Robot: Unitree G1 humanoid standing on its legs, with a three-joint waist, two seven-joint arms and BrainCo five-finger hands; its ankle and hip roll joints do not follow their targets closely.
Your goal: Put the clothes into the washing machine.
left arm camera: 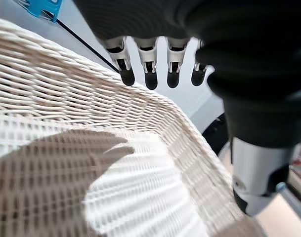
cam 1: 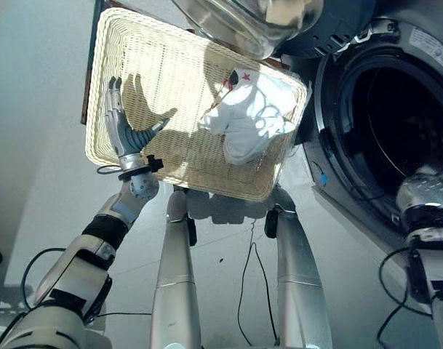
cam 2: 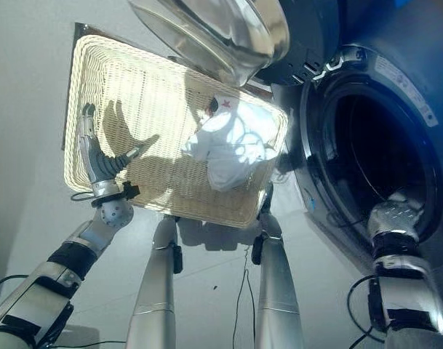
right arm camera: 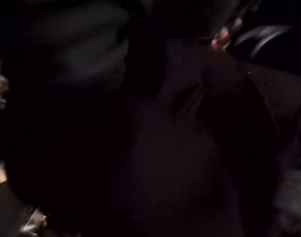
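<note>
Left robot hand (cam 1: 123,127) flat, fingers straight, empty over basket (cam 1: 134,65). Right robot hand inside washing machine (cam 2: 366,145) drum, fingers hidden, cannot tell. White garment (cam 1: 254,113) at basket's right edge. Risk: garment slips over rim.

Left robot hand (cam 1: 123,127): silver fingers (left arm camera: 150,74) with dark tips, dark ribbed cover over palm and thumb base. Thumb (left arm camera: 256,182) mostly dark, with a silver end. Left arm (cam 1: 86,262): silver-grey shells, a rounded silver joint behind the wrist, black bands between segments. Right arm (cam 1: 425,218): same silver-grey casing, black bands below a rounded silver section.
</note>
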